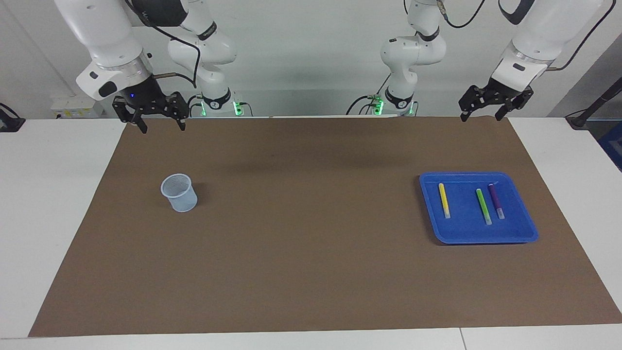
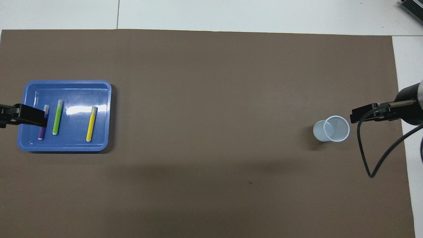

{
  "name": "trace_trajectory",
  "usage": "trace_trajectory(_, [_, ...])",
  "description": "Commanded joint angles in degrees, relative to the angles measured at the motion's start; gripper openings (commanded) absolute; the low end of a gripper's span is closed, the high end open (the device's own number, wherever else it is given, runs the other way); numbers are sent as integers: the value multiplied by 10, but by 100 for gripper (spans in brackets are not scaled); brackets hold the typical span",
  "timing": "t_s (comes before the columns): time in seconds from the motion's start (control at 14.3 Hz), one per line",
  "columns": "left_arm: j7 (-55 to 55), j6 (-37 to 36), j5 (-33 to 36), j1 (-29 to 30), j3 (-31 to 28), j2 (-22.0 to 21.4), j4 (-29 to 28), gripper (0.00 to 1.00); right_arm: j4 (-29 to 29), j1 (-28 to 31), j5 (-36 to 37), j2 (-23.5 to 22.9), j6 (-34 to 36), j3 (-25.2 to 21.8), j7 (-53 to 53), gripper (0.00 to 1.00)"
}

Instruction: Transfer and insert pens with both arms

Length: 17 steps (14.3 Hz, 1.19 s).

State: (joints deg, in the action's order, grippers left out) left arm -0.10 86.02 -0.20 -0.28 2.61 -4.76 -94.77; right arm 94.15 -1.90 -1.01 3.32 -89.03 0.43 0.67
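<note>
Three pens lie side by side in a blue tray [image 1: 466, 236] toward the left arm's end: yellow [image 1: 444, 200], light green [image 1: 483, 206] and purple [image 1: 496, 201], each with a whitish end. My left gripper [image 1: 482, 115] hangs open and empty, high over the tray. In the overhead view the left gripper [image 2: 33, 119] covers part of the purple pen [image 2: 41, 131], beside the green [image 2: 57, 117] and yellow [image 2: 91, 123] ones. My right gripper [image 1: 162, 127] is open and empty, raised over the mat at its own end.
A pale translucent cup [image 1: 179, 193] stands upright on the brown mat [image 1: 311, 253] toward the right arm's end; from overhead the cup [image 2: 331, 129] sits beside the right gripper [image 2: 366, 115] and its hanging cable. White table surrounds the mat.
</note>
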Motion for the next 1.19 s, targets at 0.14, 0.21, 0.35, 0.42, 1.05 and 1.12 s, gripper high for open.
trace_trajectory(0.14, [8, 53, 8, 5, 2, -33, -76, 100, 8, 3, -7, 11, 7, 7, -2, 100])
trace_trajectory(0.21, [8, 63, 7, 5, 2, -33, -85, 100, 11, 3, -7, 15, 13, 7, 0, 100])
trace_trajectory(0.35, [10, 89, 7, 5, 1, -34, -107, 100, 18, 3, -7, 19, 24, 7, 19, 100])
trace_trajectory(0.42, [10, 99, 7, 5, 1, -34, -115, 100, 42, 4, -21, 30, 16, 6, 20, 100])
trace_trajectory(1.05, [26, 219, 7, 25, 1, -11, -190, 100, 100, 8, -41, 49, -66, 6, 14, 100])
trace_trajectory(1.12, [31, 228, 7, 26, 0, -3, -191, 100, 98, 10, -45, 48, -68, 6, 11, 100])
